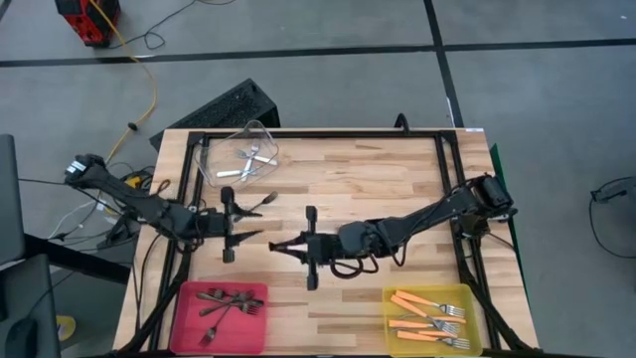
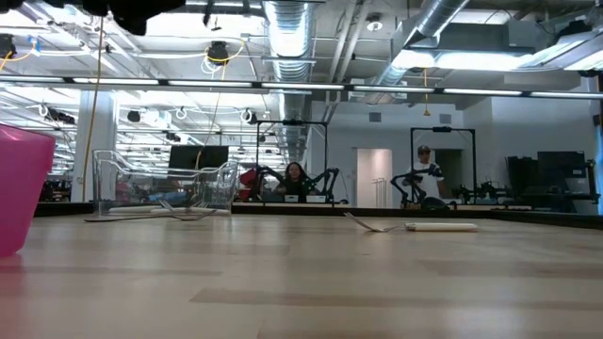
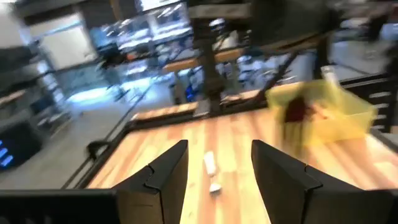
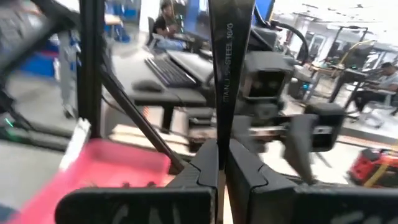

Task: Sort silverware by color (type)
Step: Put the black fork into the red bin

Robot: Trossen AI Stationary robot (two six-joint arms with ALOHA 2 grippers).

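My right gripper [image 1: 280, 246] hovers over the middle of the table, pointing left and shut on a slim dark fork [image 4: 222, 74]. My left gripper [image 1: 256, 222] faces it from the left, open and empty. In the left wrist view its fingers [image 3: 219, 148] stand apart above bare wood. Another dark fork [image 1: 266, 201] lies flat on the table by the left gripper, also in the low view [image 2: 363, 223]. Dark forks lie in the pink bin [image 1: 221, 303], orange-handled forks in the yellow bin [image 1: 432, 318], and silver ones in the clear bin [image 1: 243, 157]. My right gripper pinches the dark fork's flat handle [image 4: 219, 134] between its two shut fingers. The handle, stamped with lettering, stands straight out past the fingertips, across them. The fork is lifted clear of the table. Its head is out of the frame.
A white-handled fork lies on the wood, and it shows between my left fingers [image 3: 210, 165]. A black frame [image 1: 298, 134] borders the table. The pink and yellow bins sit at the near edge. People stand in the room beyond.
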